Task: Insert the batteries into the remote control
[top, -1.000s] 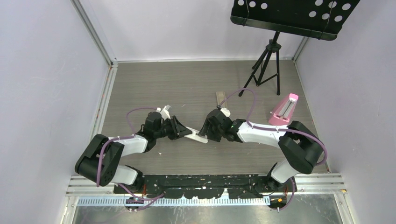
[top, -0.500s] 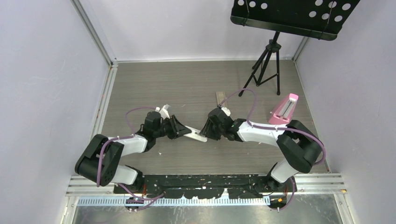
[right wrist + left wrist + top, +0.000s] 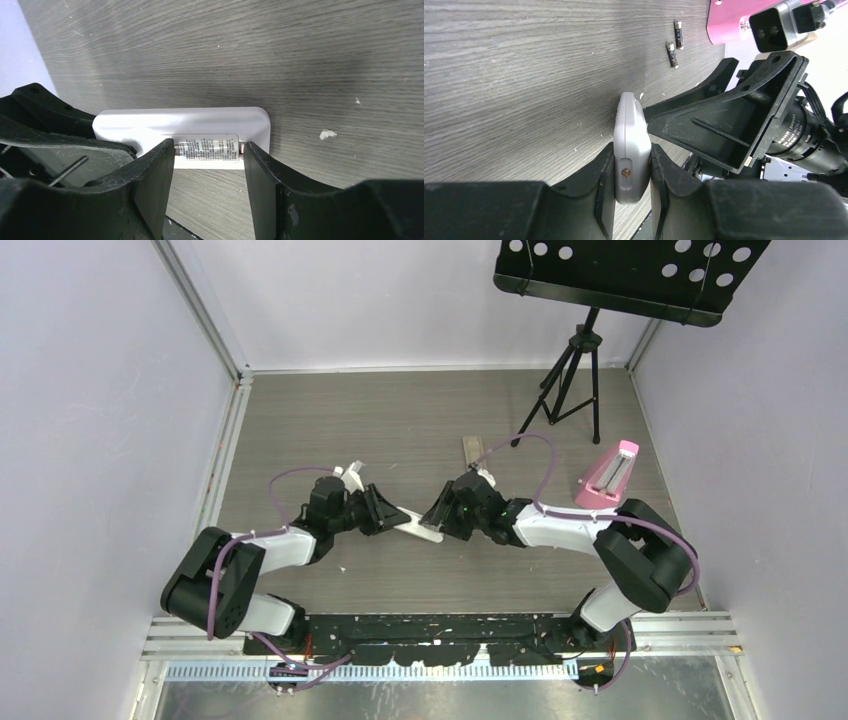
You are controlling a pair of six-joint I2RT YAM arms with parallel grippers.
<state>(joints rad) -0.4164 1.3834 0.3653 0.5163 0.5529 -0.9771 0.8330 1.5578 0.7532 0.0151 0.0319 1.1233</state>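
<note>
While the left gripper (image 3: pixel 631 167) pinches the remote control (image 3: pixel 630 145) above the bench (image 3: pixel 524 75), the right gripper (image 3: pixel 209 156) has its jaws clamped on a battery (image 3: pixel 207 149) by its ends, against the remote's recess. Best push it in squarely, one end first, and let go only once it sits flush.

Overhead, soft even light fills the scene. The grey wood-grain worktop (image 3: pixel 400 420) shows only faint, diffuse shadows beneath the arms, and the bare steel strip (image 3: pixel 450 695) at 6 o'clock glints. In the left wrist view the black jaws at 6 o'clock are blurred, and 2 o'clock pales almost to white. In the right wrist view the slim white plastic remote control (image 3: pixel 185 125) carries a pale sheen, and a soft shadow darkens the worktop at 2 o'clock.
</note>
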